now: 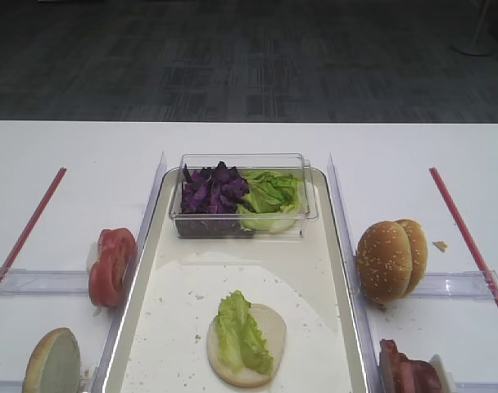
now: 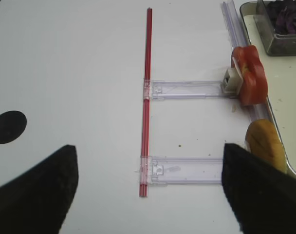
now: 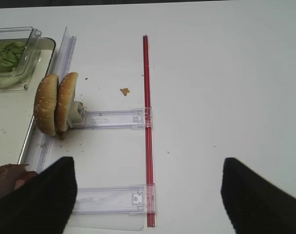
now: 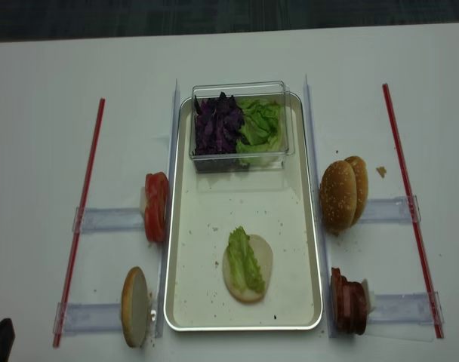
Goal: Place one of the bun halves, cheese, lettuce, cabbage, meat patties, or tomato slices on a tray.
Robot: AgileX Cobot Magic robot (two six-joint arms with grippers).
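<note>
Both hands wide open — R hand (image 3: 148, 195), L hand (image 2: 148, 190) — empty.

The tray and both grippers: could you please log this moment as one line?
tray: bun half topped with lettuce leaf | left gripper: open, empty | right gripper: open, empty

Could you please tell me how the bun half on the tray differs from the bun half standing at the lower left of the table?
The bun half on the tray lies flat with its pale cut face up; the bun half at lower left stands on edge. The tray one carries a lettuce leaf; the standing one is bare. The first sits inside the tray; the second is outside it, in a clear holder. Both are round with pale cut faces.
</note>
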